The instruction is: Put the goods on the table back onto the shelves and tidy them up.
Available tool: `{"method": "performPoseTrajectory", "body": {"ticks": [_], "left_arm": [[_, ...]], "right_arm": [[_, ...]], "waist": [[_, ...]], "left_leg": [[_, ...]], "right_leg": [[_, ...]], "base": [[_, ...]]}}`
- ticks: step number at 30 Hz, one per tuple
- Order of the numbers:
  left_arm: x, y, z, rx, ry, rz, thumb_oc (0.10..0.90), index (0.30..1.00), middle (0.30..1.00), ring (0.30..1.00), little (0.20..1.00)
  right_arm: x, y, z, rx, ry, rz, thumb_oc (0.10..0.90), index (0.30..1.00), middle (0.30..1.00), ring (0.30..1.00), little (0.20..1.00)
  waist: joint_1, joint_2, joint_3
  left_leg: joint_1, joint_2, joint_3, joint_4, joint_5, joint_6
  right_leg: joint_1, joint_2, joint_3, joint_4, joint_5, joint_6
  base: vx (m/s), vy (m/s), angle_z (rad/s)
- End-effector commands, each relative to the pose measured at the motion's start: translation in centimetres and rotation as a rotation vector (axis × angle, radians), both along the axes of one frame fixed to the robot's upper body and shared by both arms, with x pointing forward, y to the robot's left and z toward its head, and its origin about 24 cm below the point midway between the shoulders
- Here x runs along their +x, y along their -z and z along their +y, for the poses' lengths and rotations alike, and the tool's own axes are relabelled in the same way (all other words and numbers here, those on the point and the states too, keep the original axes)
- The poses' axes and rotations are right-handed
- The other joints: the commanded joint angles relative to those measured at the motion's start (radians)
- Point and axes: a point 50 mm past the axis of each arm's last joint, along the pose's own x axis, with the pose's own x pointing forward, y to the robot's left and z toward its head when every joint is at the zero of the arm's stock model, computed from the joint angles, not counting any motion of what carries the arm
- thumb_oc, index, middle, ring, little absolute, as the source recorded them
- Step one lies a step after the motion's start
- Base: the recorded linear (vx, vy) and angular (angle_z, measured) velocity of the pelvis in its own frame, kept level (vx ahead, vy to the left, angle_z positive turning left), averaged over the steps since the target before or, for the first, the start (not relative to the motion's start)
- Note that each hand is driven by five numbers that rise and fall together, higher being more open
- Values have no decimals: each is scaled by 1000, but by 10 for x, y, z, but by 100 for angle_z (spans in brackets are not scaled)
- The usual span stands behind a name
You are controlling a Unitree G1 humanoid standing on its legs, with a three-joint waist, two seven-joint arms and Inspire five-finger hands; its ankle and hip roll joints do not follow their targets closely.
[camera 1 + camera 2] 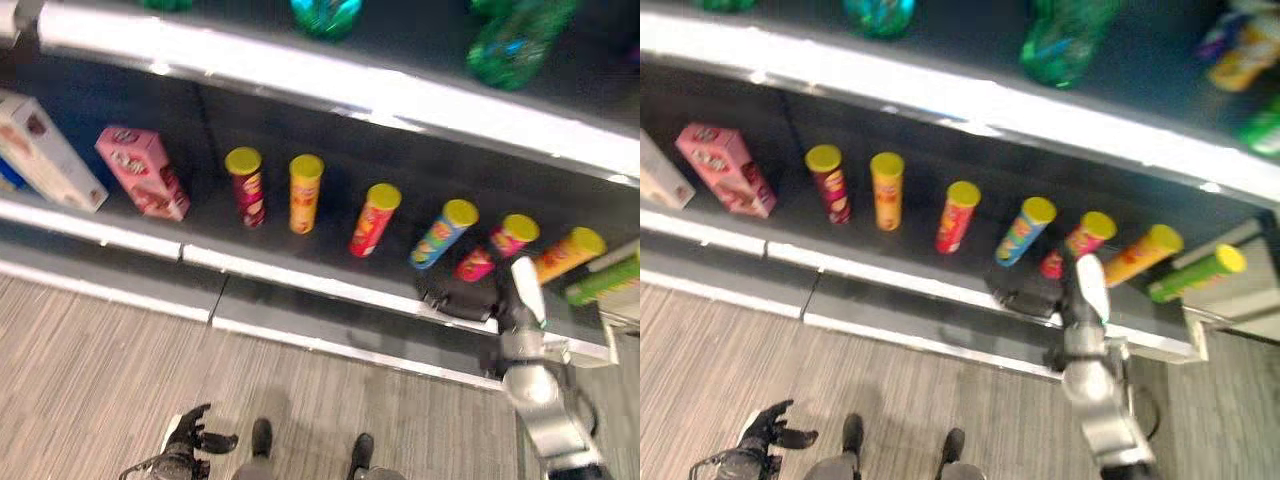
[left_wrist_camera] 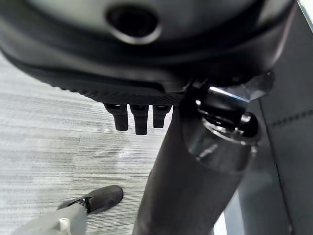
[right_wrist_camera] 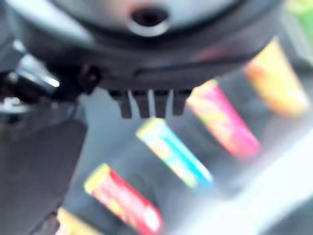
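Shelf (image 1: 300, 278), dark w/ white front edge, runs across the head views. L to R on it: white box (image 1: 40, 150) at 9 o'clock, pink box (image 1: 143, 172) upright, then a row of yellow-lidded tube cans: dark red can (image 1: 246, 188), orange can (image 1: 304, 194), red can (image 1: 374, 220), blue can (image 1: 442, 234) tilted, pink can (image 1: 498, 248), orange-yellow can (image 1: 566, 255), green can (image 1: 603, 282) standing at 3 o'clock. Upper shelf at 12 holds green bottles (image 1: 515, 40). Left hand (image 1: 190, 437) hangs low at 7 o'clock over grey floor (image 1: 90, 370), fingers straight and apart, holding nothing. Right hand (image 1: 462, 298) sits at shelf edge just below pink can, touching or not unclear; fingers apart.
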Motion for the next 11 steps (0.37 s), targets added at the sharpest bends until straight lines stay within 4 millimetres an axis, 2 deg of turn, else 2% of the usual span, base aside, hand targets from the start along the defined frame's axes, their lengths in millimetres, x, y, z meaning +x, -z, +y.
{"method": "performPoseTrajectory", "body": {"ticks": [1, 3, 5, 7, 8, 11], "left_arm": [[11, -12, 15, 22, 71, -50, 800, 900, 900, 900, 900], [14, -13, 14, 18, 102, -58, 800, 900, 900, 900, 900], [19, -14, 10, 11, 125, -74, 800, 900, 900, 900, 900], [24, -14, 4, -2, 157, -84, 800, 900, 900, 900, 900], [31, -16, -2, -19, 171, -107, 800, 900, 900, 900, 900], [36, -17, -8, -41, 179, -126, 800, 900, 900, 900, 900]], "right_arm": [[6, 11, 4, 243, -230, 145, 800, 900, 900, 900, 900], [0, 24, 3, 189, -264, 232, 800, 900, 900, 900, 900], [-7, 46, 0, 195, -238, 333, 800, 900, 900, 900, 900], [-17, 72, -2, 187, -191, 446, 800, 900, 900, 900, 900], [-26, 97, -2, 181, -129, 539, 800, 900, 900, 900, 900], [-31, 115, 1, 188, -78, 604, 800, 900, 900, 900, 900]], "waist": [[29, 9, -52], [27, 11, -60], [23, 14, -67], [22, 17, -75], [23, 19, -83], [25, 20, -89]], "left_leg": [[64, 78, 17, 33, -127, -51], [79, 83, 28, 27, -129, -56], [89, 86, 35, 26, -129, -58], [99, 90, 38, 22, -129, -60], [107, 94, 40, 19, -129, -60], [114, 96, 41, 17, -130, -61]], "right_leg": [[-28, -124, -48, 44, 39, 83], [-20, -119, -44, 42, 37, 83], [-17, -117, -41, 42, 38, 84], [-11, -115, -44, 41, 36, 83], [-3, -113, -45, 39, 35, 82], [4, -110, -47, 37, 33, 82]], "base": [[93, -5, -56], [41, -6, -32], [10, 1, -23], [15, -10, -8], [29, -21, -13], [7, -7, -3]]}}
